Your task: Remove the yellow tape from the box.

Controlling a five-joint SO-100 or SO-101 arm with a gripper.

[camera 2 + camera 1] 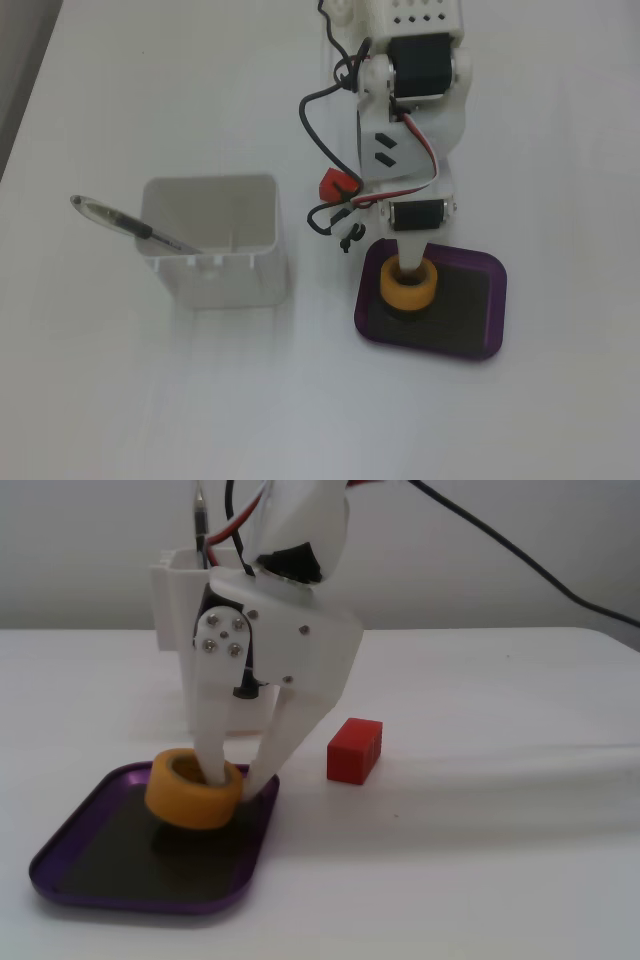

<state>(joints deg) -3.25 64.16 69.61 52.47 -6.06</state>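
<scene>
Claw (235,780) of mine pinches the yellow tape (194,790) through its wall, one finger in the hole and one outside, so the roll hangs tilted just above the box (70,845) floor. Bare surface (480,880) lies toward the near edge; the red block (354,750) sits close.

Arm reached down from above, wrist pitched steeply, fingers pointing at the surface. Gripper (238,777) stood narrowly parted: one white finger (210,742) went straight down, the other angled outward beside it. In the top-down fixed view gripper (408,268) sat below the wrist servo.
</scene>
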